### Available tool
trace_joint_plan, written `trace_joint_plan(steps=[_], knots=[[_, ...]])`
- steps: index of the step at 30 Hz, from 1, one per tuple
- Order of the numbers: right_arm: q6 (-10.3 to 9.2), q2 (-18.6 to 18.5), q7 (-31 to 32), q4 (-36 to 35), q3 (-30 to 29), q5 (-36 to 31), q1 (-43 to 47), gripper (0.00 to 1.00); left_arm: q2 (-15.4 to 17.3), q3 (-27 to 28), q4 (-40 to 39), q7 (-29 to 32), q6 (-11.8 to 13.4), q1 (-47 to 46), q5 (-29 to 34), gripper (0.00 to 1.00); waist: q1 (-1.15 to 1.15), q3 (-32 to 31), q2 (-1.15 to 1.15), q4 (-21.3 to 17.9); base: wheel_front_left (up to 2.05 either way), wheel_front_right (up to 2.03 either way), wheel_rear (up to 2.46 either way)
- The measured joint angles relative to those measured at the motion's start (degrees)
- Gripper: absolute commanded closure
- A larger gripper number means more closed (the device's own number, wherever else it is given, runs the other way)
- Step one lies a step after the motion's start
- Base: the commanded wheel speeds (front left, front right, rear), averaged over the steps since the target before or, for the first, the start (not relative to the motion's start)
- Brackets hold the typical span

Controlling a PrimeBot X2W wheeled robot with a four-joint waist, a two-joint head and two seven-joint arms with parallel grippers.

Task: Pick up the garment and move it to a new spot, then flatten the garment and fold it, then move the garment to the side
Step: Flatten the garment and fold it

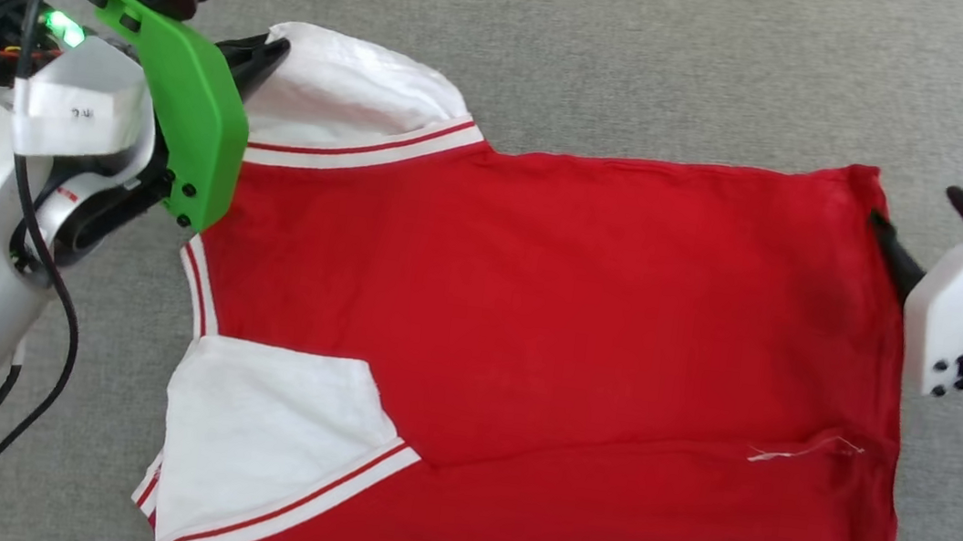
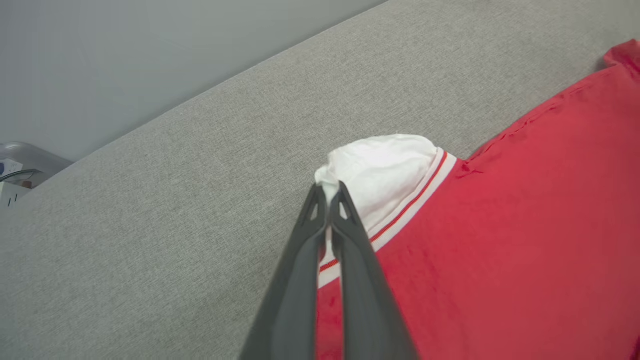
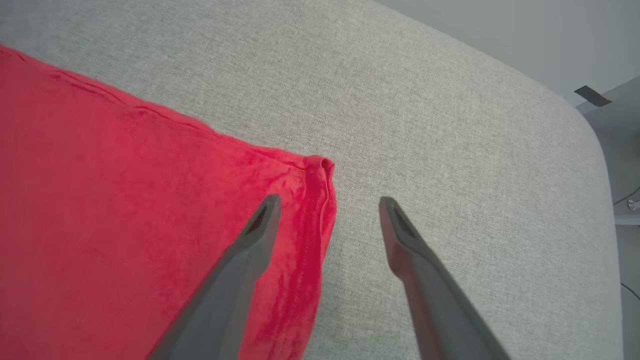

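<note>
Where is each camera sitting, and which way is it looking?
Head view: sits on the robot's head, looks down on the garment spread on the grey fabric surface; shows the left gripper and right gripper.
Left wrist view: rides the left wrist, looks along jaws shut on the white sleeve.
Right wrist view: rides the right wrist, looks along open jaws at the red hem corner.
Shared: all three show the garment.

Far side: grey surface [image 1: 656, 44] gives a wide bare band beyond the garment [image 1: 549, 316], open from either side. Far-left corner blocked by left gripper [image 2: 328, 192], pinched on the white sleeve. At the hem corner the right gripper [image 3: 327, 202] straddles the edge, fingers spread; bare strip beyond it to the rounded edge
</note>
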Motion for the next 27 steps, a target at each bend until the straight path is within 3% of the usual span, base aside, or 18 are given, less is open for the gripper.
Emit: trace_joint_plan(steps=[7, 16, 19, 20, 27], knots=[[0.0, -1.67, 7.7, 5.87, 0.81, 3.67, -6.11, 0.0, -0.01, -0.12, -5.03, -1.55, 1.34, 0.82, 0.69, 1.0, 0.0, 2.03, 0.0, 2.5, 0.0, 0.0, 0.0], [0.0, -2.09, 8.79, 14.34, 4.57, 5.33, -11.57, 0.0, 0.12, -0.25, -6.19, -2.41, 1.8, 0.87, 2.18, 1.0, 0.0, 4.27, 0.0, 4.12, 0.0, 0.0, 0.0], [0.0, -2.4, 8.35, 16.19, 5.67, 6.65, -12.69, 0.8, 0.12, -0.52, -5.88, -2.53, 1.8, 0.87, 2.29, 1.0, 0.0, 4.66, 0.0, 4.5, 0.0, 0.0, 0.0], [0.0, -2.52, 8.08, 16.62, 6.01, 6.92, -12.87, 1.0, 0.11, -0.63, -5.73, -2.53, 1.79, 0.87, 2.38, 1.0, 0.0, 4.72, 0.0, 4.6, 0.0, 0.0, 0.0], [0.0, -2.42, 2.41, 18.79, 7.68, 8.09, -13.29, 1.0, -0.27, -0.85, -3.7, -4.26, 1.72, 0.93, 2.4, 1.0, 0.0, 3.85, 0.0, 4.85, 0.0, 0.0, 0.0]])
